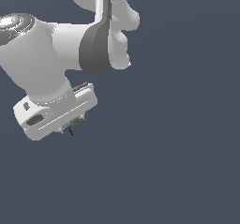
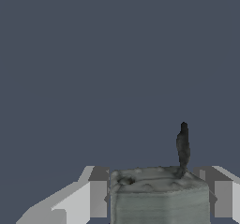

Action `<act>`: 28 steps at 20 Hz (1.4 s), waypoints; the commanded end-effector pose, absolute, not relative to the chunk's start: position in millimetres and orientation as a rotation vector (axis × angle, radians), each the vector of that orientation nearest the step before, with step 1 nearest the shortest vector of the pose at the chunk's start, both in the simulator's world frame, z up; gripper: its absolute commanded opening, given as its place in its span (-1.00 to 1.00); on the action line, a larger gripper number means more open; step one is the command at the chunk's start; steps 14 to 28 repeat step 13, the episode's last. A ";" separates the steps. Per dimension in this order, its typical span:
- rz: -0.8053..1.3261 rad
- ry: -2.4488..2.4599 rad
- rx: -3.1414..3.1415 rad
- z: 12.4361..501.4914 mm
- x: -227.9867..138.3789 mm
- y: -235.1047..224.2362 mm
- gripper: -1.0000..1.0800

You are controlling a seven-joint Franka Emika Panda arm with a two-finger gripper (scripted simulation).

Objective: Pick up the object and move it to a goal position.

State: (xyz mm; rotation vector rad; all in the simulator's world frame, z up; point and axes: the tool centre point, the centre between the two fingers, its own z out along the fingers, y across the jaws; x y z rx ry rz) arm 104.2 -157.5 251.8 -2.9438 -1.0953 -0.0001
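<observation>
Right up against the wrist camera sits the object [image 2: 159, 195], a grey blocky lump with a rough mottled surface and a thin dark spike poking off one corner. It's wedged between the gripper [image 2: 159, 199] fingers [image 2: 91, 197], which are pressed against both its sides, so clamped on it. In the exterior view the gripper [image 1: 70, 124] hangs at the left off the glossy white arm [image 1: 42, 63], tilted, with the piece just peeking out below. No goal marker shows anywhere, so which way to carry it, can't tell
</observation>
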 end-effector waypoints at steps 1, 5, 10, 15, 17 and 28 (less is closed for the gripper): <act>0.000 -1.096 -2.944 257.2 108.5 -162.5 -1.00; 0.000 -1.096 -2.944 262.4 113.0 -167.9 -1.00; 0.000 -1.096 -2.944 265.4 116.0 -171.1 -1.00; 0.000 -1.096 -2.944 265.8 116.5 -171.4 -1.00; 0.000 -1.096 -2.944 265.8 116.5 -171.4 -1.00; 0.000 -1.096 -2.944 265.8 116.5 -171.4 -1.00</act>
